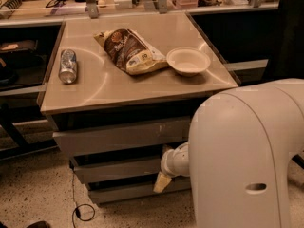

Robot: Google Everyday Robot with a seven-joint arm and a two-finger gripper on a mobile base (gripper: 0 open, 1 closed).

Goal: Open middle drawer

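Note:
A grey cabinet under a beige tabletop (pixel 118 87) has three stacked drawer fronts. The middle drawer (pixel 118 169) is a plain grey panel with a dark gap above it. It sits below the taller scratched top drawer (pixel 118 136) and above the slim bottom drawer (pixel 128 190). My gripper (pixel 162 180), cream-tipped on a white wrist, hangs at the right part of the middle drawer's front, its tip down over the bottom drawer's top edge. The big white arm housing (pixel 247 160) hides the right ends of the drawers.
On the tabletop lie a silver can (pixel 68 66) at the left, a brown snack bag (pixel 129 50) in the middle and a white bowl (pixel 188 61) at the right. A black cable (pixel 81 212) trails on the speckled floor. Cluttered benches stand behind.

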